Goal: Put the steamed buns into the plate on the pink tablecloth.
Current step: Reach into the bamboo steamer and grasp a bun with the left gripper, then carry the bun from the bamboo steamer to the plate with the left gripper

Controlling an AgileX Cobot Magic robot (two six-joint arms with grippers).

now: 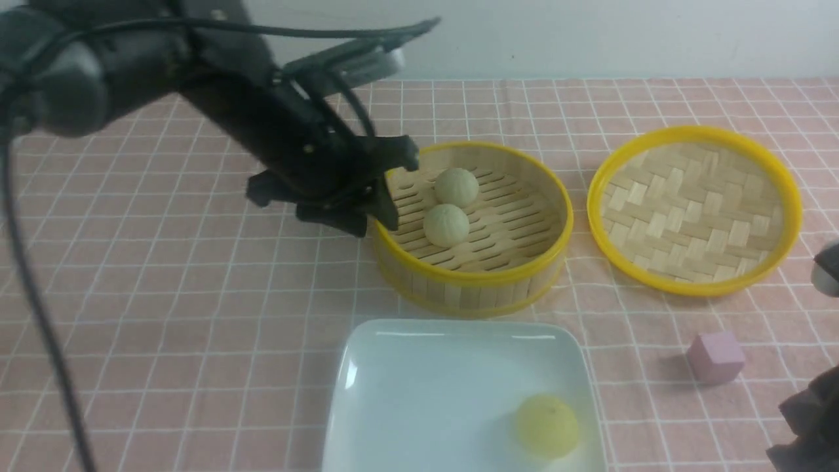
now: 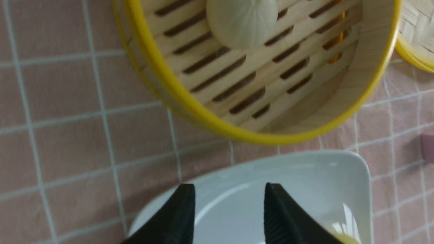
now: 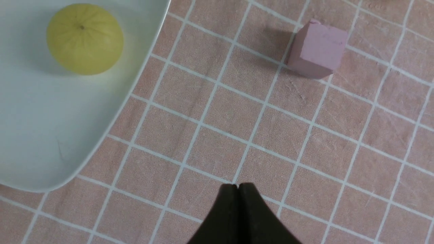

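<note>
With the left gripper (image 2: 229,189) spread and empty, the bun (image 1: 446,225), probably soft and light, is best pinched gently across its middle.

Lower centre, the plate (image 1: 419,393) lies open except the yellow-green bun (image 1: 546,425) at its right. The steamer basket (image 1: 459,292) wall rises just behind it, with the left gripper (image 1: 398,189) over its left rim.

Steamer (image 1: 472,280) behind plate (image 1: 419,393), left of lid (image 1: 695,210)
</note>
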